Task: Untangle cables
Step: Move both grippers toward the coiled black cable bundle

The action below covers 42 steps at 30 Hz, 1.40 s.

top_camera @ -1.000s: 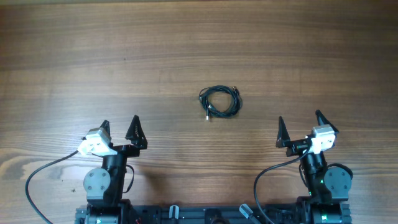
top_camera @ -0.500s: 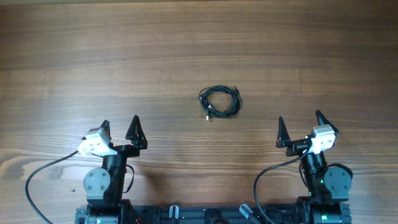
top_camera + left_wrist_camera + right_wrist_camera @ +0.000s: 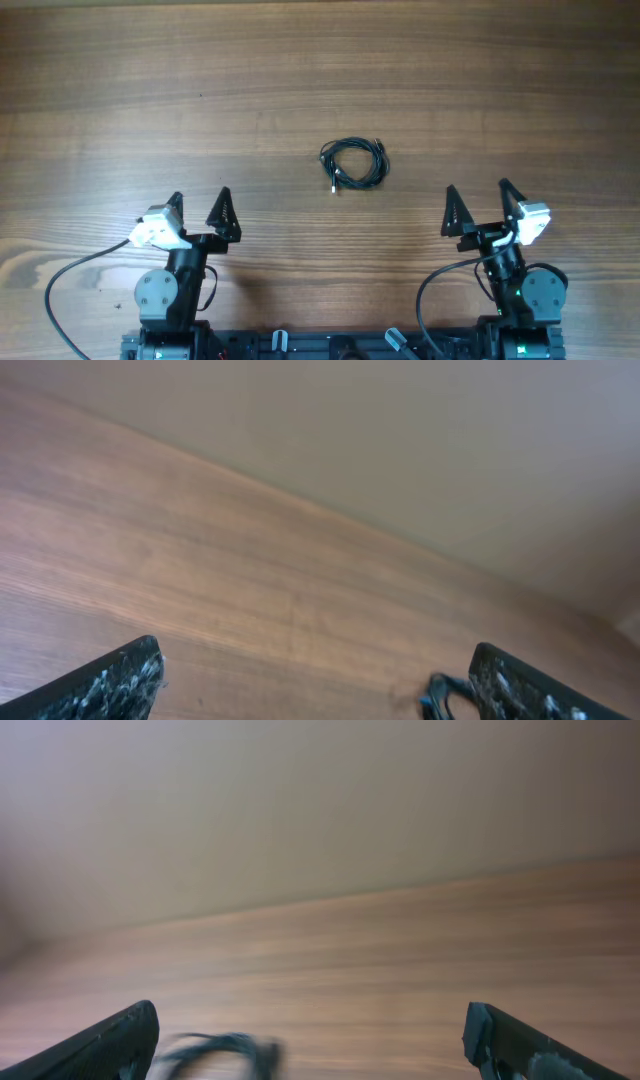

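Observation:
The cables (image 3: 354,163) lie as one small coil of thin black cord in the middle of the wooden table, with a plug tip at the lower left of the coil. The bundle also shows blurred at the bottom of the left wrist view (image 3: 447,697) and of the right wrist view (image 3: 222,1048). My left gripper (image 3: 198,209) stands open near the front left, well apart from the coil. On the front right my right gripper (image 3: 479,207) is open too, with nothing between its fingers. In both wrist views the fingertips (image 3: 120,678) (image 3: 510,1042) sit far apart.
The arm bases (image 3: 168,295) (image 3: 528,295) with their thicker black leads (image 3: 70,275) stand at the table's front edge. A pale wall (image 3: 420,450) rises behind the far edge of the table.
The right wrist has turned, swinging its white camera housing to the right and its fingers slightly left. The left gripper has shifted a little to the right. The coil lies as before.

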### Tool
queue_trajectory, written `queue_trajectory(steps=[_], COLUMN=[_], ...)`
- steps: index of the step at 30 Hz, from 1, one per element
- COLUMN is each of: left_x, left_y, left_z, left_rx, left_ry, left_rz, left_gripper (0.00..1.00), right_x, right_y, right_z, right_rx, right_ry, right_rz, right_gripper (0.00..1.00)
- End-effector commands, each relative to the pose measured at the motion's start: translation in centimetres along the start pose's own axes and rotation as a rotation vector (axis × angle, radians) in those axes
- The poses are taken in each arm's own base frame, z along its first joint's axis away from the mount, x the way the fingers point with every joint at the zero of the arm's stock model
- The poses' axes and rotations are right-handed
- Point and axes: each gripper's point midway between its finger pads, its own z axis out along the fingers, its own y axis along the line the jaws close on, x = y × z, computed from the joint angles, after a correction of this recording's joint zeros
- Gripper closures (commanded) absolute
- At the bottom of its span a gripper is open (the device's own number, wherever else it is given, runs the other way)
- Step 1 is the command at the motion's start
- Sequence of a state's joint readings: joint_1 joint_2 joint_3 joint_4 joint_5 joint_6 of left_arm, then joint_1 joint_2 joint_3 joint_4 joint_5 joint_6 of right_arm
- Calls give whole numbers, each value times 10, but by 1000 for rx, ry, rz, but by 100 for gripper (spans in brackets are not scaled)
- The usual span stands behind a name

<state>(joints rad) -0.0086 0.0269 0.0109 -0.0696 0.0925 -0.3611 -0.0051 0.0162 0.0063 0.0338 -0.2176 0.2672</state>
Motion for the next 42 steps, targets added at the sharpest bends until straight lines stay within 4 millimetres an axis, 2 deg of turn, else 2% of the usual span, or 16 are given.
queue_trajectory(steps=[1,3,7,10,12,16,18,19,22,27,29,32,34,37,39,42], left_x=[25,20,-19,-39,-53,-66,-59,-52,-39,-15,-4,-13,-30,-55,-65,-81], left_y=[-5,-21,-50,-75,-96,-120,-124,-119,-117,-112,-115,-137,-142,-123,-112,-92], left_z=[0,0,8,14,17,23,19,17,14,18,24,41,56,73,78,78], left_rx=[14,64,89,92,106,134,154,131,129,119,110,123,55,-170,-260,-369], left_ry=[168,236,321,450,529,596,644,677,742,847,900,926,908,833,778,701], left_rz=[-63,-74,-91,-104,-100,-83,-101,-105,-97,-87,-102,-80,-22,57,76,50], left_gripper=[0,0,0,0,0,0,0,0,0,0,0,1,1,0,0,3], right_x=[-2,-14,-64,-101,-116,-121,-113,-101,-44,19,28,17,-5,-21,-8,23], right_y=[42,56,79,102,117,131,125,123,104,66,61,55,66,101,131,145], right_z=[-6,-10,-12,-2,11,30,48,51,60,70,69,71,81,94,92,90], right_rx=[-237,-297,-358,-441,-503,-577,-549,-544,-485,-297,-234,-93,-62,-146,-266,-314], right_ry=[28,30,21,99,219,454,543,603,806,997,1047,1064,1017,933,951,1032], right_rz=[108,103,100,112,138,203,251,297,356,299,214,14,-101,-175,-249,-315], right_gripper=[1,0,0,0,0,0,0,0,0,0,0,0,0,0,0,0])
